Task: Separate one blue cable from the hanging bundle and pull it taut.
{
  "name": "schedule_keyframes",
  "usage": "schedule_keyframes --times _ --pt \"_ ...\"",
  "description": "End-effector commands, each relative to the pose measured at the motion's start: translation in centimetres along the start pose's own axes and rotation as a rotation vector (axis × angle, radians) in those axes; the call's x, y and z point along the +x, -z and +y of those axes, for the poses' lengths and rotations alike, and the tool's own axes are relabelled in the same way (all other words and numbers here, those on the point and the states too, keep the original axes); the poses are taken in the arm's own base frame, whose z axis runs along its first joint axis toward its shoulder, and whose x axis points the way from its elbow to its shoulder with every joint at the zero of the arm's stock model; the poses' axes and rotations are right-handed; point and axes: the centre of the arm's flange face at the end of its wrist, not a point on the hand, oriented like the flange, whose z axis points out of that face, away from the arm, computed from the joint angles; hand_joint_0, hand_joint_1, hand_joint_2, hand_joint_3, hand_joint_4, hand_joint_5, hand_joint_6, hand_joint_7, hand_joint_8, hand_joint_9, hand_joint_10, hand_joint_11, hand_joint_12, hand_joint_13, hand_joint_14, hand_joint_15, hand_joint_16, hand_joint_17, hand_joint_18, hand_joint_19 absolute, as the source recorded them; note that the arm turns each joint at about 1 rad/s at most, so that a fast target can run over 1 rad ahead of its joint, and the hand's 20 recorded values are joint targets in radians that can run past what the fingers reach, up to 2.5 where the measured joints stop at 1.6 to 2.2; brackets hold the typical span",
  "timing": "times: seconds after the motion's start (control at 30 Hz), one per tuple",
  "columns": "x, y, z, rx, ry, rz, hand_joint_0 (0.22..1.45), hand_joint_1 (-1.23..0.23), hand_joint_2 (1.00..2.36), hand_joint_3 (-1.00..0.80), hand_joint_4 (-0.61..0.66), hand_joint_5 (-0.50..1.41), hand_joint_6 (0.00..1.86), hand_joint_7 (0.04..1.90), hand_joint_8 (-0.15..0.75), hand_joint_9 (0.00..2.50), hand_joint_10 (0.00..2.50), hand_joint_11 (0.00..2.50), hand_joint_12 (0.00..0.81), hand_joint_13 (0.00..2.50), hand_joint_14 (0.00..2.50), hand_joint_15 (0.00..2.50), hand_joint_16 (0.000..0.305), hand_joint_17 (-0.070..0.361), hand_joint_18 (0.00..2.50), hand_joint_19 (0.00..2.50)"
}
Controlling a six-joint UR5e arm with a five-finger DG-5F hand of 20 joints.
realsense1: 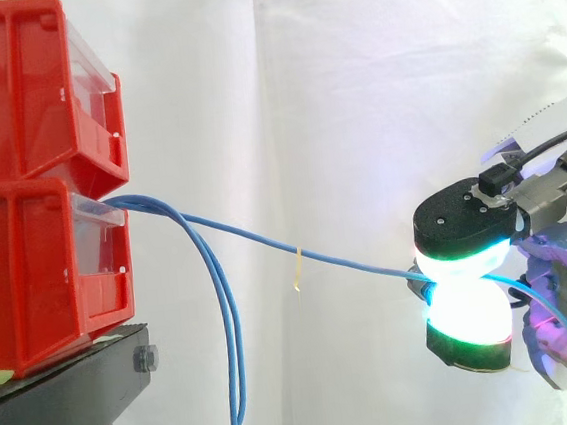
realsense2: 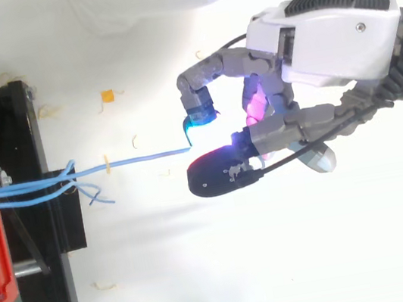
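The robot hand [realsense1: 460, 221] is closed in a pinch on one blue cable [realsense1: 298, 253]. Two glowing pads [realsense1: 463, 306] press together, one above the other, with the cable caught between them. In the top view the robot hand [realsense2: 337, 37] has its other fingers curled loosely and holding nothing.

The cable leaves the mouth of the lower red bin [realsense1: 38, 266] and runs in an almost straight line to the pinch, sloping gently downward. Its long axis points from bin to robot hand, across both views. Past the pads, its free end arcs down in front of the fingers.

The bundle [realsense1: 235, 358] drops from the same bin mouth and hangs well apart from the held cable, so the separation looks done.

The cable looks close to taut, with hardly any sag. Any further pull should go straight away from the bin, along the cable's own line. A sideways pull would likely drag it across the bin's edge.
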Motion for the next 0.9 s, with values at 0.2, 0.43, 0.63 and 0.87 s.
schedule_keyframes --times 0.2,0.43,0.63,0.87 --pt "0.2 0.1 0.3 -0.003 -0.001 0.003 0.74 -0.69 1.02 -0.13 0.11 0.15 0.50 1.41 0.115 2.01 0.03 0.68 0.260 1.27 0.02 0.69 0.037 0.084 0.79 0.69" --pt "-1.0 0.4 2.2 -0.007 -0.003 -0.006 0.74 -0.69 1.02 -0.13 0.11 0.15 0.50 1.41 0.120 2.01 0.03 0.68 0.260 1.27 0.02 0.69 0.037 0.084 0.79 0.69" --pt "-1.4 0.4 2.9 -0.019 -0.011 -0.014 0.74 -0.69 1.02 -0.13 0.11 0.15 0.50 1.41 0.121 2.01 0.03 0.67 0.258 1.27 0.02 0.69 0.038 0.084 0.79 0.69" --pt "-1.4 0.4 3.0 -0.023 -0.013 -0.011 0.74 -0.68 1.02 -0.13 0.10 0.15 0.50 1.41 0.114 2.01 0.03 0.69 0.259 1.27 0.02 0.69 0.038 0.085 0.79 0.69"
